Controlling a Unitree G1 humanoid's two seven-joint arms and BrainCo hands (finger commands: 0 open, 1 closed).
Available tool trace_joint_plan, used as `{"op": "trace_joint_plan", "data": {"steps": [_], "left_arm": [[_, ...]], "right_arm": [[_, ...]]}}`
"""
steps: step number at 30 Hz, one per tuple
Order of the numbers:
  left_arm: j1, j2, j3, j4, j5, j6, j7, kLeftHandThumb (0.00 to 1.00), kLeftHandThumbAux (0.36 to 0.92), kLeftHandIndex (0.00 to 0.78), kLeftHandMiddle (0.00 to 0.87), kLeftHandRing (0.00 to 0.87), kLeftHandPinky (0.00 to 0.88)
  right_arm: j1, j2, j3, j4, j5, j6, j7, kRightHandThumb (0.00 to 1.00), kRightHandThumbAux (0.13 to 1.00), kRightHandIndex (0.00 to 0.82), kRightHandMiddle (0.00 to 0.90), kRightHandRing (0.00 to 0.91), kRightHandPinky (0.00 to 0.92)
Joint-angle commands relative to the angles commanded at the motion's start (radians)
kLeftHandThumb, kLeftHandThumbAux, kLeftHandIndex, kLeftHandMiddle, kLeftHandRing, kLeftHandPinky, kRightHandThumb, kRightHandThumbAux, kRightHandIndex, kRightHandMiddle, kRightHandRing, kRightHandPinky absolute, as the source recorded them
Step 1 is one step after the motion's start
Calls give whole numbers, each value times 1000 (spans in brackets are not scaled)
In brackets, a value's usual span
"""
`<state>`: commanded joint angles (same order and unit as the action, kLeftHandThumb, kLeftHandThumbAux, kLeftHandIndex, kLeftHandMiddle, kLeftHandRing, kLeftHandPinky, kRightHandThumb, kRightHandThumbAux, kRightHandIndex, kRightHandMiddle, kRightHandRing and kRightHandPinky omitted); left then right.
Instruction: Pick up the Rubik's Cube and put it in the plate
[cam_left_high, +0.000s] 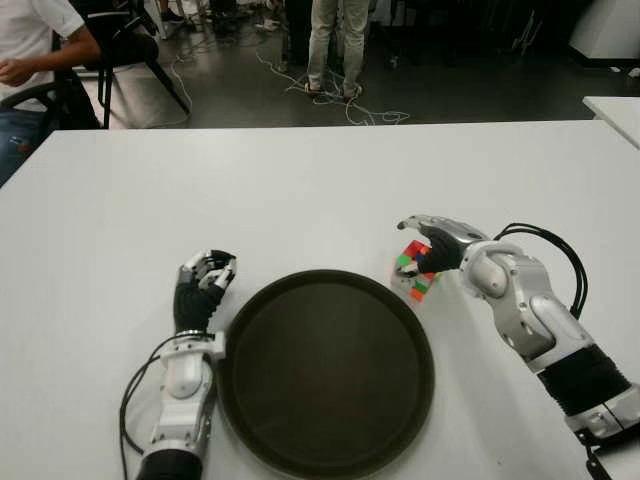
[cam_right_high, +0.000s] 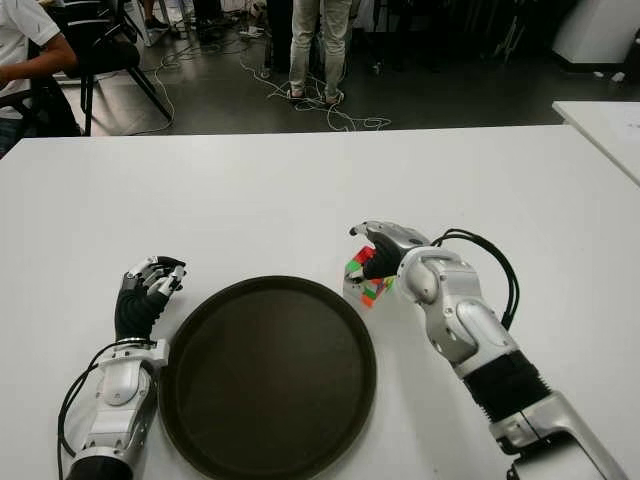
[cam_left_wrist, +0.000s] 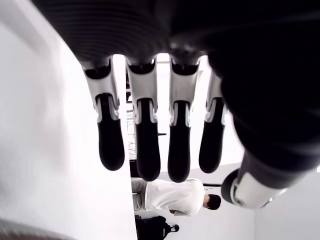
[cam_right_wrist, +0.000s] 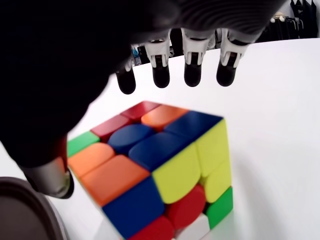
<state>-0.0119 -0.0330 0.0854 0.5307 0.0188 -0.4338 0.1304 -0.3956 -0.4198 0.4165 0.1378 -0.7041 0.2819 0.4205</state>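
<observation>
- Multicoloured Rubik's Cube (cam_left_high: 417, 271) sits on the white table (cam_left_high: 300, 190), right of centre in the eye views, just off the upper-right rim of the plate (cam_left_high: 326, 372); whether cube and rim touch, I cannot tell.
- My right hand (cam_left_high: 432, 245) arches over the cube's top. Wrist view: fingers (cam_right_wrist: 192, 70) spread and extended above the cube (cam_right_wrist: 155, 175), thumb low beside one edge. Hand is wide, not closed on anything.
- Plate is dark, round, holds nothing, low centre of frame.
- My left hand (cam_left_high: 203, 283) shows just left of the plate's rim, lower left of frame. Wrist view: four fingers (cam_left_wrist: 145, 145) loosely bent, grasping nothing.
- Upper left of frame: seated person (cam_left_high: 30, 45) in white shirt. Top centre: legs of a standing person (cam_left_high: 334, 45), cables on the floor.
</observation>
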Motion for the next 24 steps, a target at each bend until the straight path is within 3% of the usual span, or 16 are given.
{"op": "trace_joint_plan", "data": {"steps": [9,24], "left_arm": [[0,0,3,1,-1,-1,-1,835,675,454,430,390,443],[-2,0,6,-5,3,4,1,836,675,451,431,393,440]], "right_arm": [[4,-1,3,-1,-2,12,12,143,588,0,0,0,93],[11,3,2,-7,-1,23,11,113,566,0,0,0,70]]}}
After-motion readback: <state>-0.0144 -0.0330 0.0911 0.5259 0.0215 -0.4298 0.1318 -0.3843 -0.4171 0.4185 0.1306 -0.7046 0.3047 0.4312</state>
